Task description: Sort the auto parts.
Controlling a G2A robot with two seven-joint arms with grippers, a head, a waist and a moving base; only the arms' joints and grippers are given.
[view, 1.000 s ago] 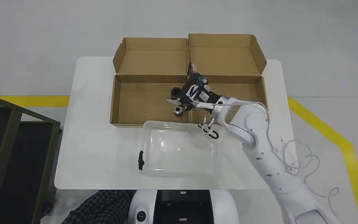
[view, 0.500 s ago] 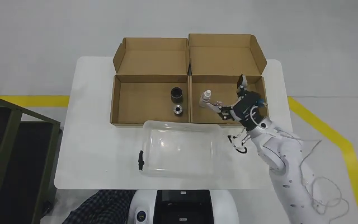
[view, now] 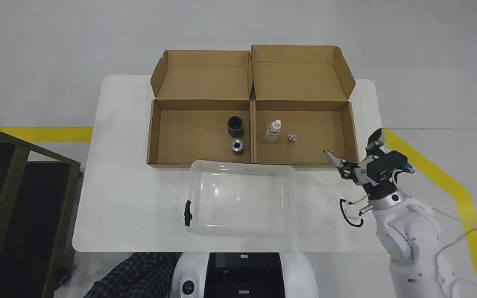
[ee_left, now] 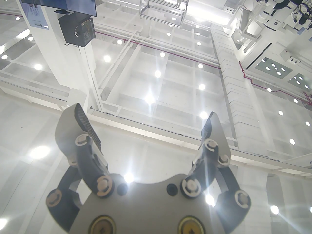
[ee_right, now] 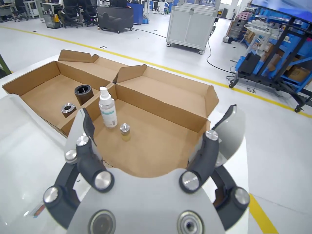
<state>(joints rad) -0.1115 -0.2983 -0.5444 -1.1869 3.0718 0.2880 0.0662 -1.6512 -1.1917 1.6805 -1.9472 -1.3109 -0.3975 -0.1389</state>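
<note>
A white worktop (view: pixel 119 186) filled the middle of the top view. Two open brown cardboard boxes sat side by side along its upper edge, their flaps folded back.

The left cardboard box (view: pixel 186 138) held two parts near its right wall. One was a black hollow cylinder (view: pixel 235 123). Just below it in the frame stood a short silver metal ring-shaped part (view: pixel 237 145), apart from the cylinder.

The right cardboard box (view: pixel 324 138) held a clear plastic spray bottle with a white nozzle (view: pixel 273 131), standing upright near its left wall. The bottle carried a pale label, but its print was too small to read. Just beside it stood a small yellowish piece with a silver cap (view: pixel 292 137), possibly a vial or fitting.

A clear plastic tub (view: pixel 238 197) with a black latch (view: pixel 187 213) on its left side lay below the boxes, at the worktop's lower centre.

The right pincer (view: pixel 352 146) hung at the right of the frame, over the worktop's right edge just beyond the right box's lower right corner. Its jaws were spread wide with nothing between them. Its own camera looked across both boxes.

The left pincer (ee_left: pixel 144 111) pointed up at a lit ceiling, its jaws likewise wide apart and holding nothing.
</note>
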